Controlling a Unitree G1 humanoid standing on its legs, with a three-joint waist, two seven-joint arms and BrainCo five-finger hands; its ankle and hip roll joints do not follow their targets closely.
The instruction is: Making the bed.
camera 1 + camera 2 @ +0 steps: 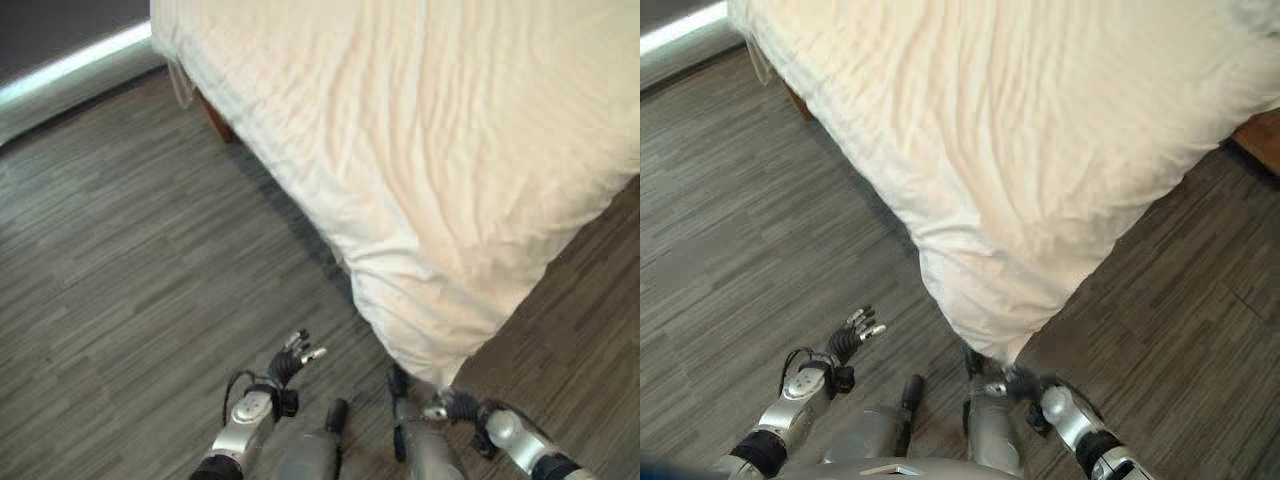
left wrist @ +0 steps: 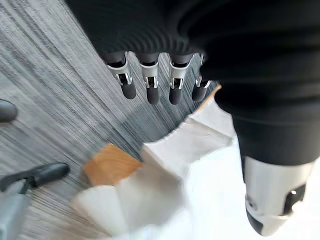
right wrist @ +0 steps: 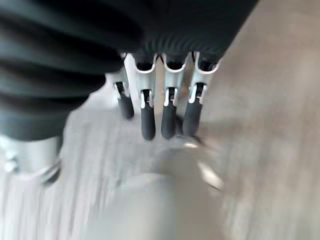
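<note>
**Both hands low and free beside the bed's near corner**

The left hand has its fingers fairly straight and spread a little apart, the thumb held off to one side, nothing between them. It hangs over the grey wood-grain floor, to the left of the bed's near corner and clear of the cloth. The right hand sits just below that corner, close under the hanging fabric; in its own wrist view the fingers point out in a relaxed row, parted, gripping nothing, with blurred floor past them.

The bed runs from the near corner up and away across the upper part of the head views. A cream, wrinkled sheet covers it and drapes over the edges, bunching to a point at the near corner. Under the far left edge of the bed a brown wooden leg shows. Beyond the bed's far left side a pale strip of wall base borders the floor.
</note>
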